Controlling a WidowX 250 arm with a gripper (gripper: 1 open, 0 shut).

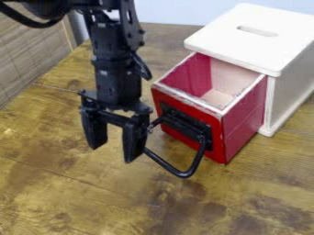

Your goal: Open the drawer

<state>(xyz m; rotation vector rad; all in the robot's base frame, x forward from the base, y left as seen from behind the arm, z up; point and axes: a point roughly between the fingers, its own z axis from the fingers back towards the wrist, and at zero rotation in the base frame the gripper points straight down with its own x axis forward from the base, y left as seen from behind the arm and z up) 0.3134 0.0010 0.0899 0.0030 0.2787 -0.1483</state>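
While the drawer (pixel 211 108) stands pulled out of the white cabinet (pixel 273 57), the gripper (pixel 113 147) hangs to its left with fingers apart and holds nothing.

One black finger (pixel 135 140) covers the left part of the wire loop handle (pixel 182 154), so I cannot tell if they touch. Pale wood shows inside the red drawer, but its bottom is partly hidden by the front wall. Both the arm's upper part and the cabinet's right side are cut off by the frame on the wooden table (pixel 73 197).
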